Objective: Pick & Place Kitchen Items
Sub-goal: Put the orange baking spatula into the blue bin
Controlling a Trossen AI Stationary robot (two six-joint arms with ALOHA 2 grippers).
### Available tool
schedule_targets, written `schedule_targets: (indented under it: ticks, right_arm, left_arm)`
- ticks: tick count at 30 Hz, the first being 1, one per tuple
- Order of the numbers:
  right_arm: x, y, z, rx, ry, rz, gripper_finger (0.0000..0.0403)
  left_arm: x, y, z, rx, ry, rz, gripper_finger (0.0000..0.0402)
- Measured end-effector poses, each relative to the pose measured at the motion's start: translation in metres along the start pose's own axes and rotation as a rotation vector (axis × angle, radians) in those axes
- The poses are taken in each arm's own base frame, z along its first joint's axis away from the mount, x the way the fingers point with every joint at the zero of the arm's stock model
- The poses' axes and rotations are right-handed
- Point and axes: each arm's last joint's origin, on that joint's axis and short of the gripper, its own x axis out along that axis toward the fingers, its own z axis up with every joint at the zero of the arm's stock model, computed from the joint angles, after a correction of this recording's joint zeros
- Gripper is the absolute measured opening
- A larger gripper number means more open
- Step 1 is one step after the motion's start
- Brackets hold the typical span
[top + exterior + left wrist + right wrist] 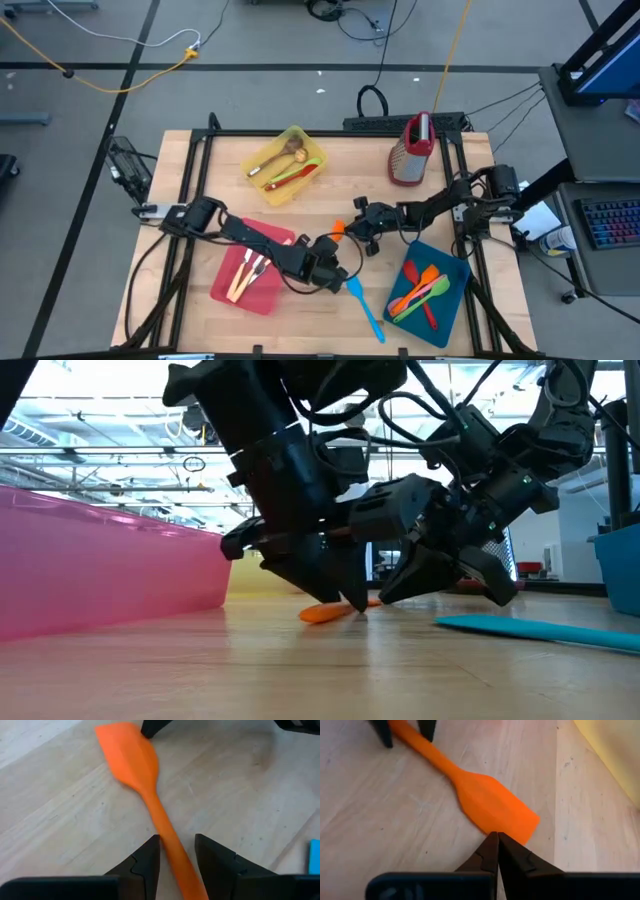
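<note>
Left wrist view is showing the left gripper [176, 851] straddling the orange spatula [137, 775] handle, fingers parted, while the right gripper [497, 845], pinched closed, is pressing at its blade edge, likely steadying it.

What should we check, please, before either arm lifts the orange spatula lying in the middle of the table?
1. Left gripper straddles the orange spatula handle: ok; jaws apart, whether the fingers touch it: cannot tell.
2. Right gripper holds the blade: not ok; jaws shut, tips at the blade's edge, nothing between them.
3. Spatula lies flat on the table: ok.
4. Both grippers crowd the same utensil: not ok, collision risk.
5. Blue tray has room beside its utensils: ok.
</note>
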Motion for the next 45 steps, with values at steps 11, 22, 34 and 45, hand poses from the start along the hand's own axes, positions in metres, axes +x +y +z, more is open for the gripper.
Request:
schedule_targets:
  ticks: [11,22,34,45]
  right_arm:
    - [0.000,-0.004,0.006,0.182,-0.067,-0.043,0.0013]
    - [-0.002,-0.014,0.004,0.555,-0.094,-0.009,0.0131]
    - [-0.002,-0.037,-0.013,1.010,-0.073,0.226,0.0177]
    - [-0.002,-0.032,-0.011,1.004,-0.068,0.260,0.0174]
  left_arm:
    - [0.007,0.004,-0.007,0.002,0.020,0.055,0.0065]
    - [0.005,0.003,-0.010,0.146,0.004,0.065,0.0002]
    - [0.004,-0.006,-0.016,0.211,-0.057,0.022,0.0006]
    - [-0.037,-0.009,0.001,0.151,-0.079,-0.043,0.0005]
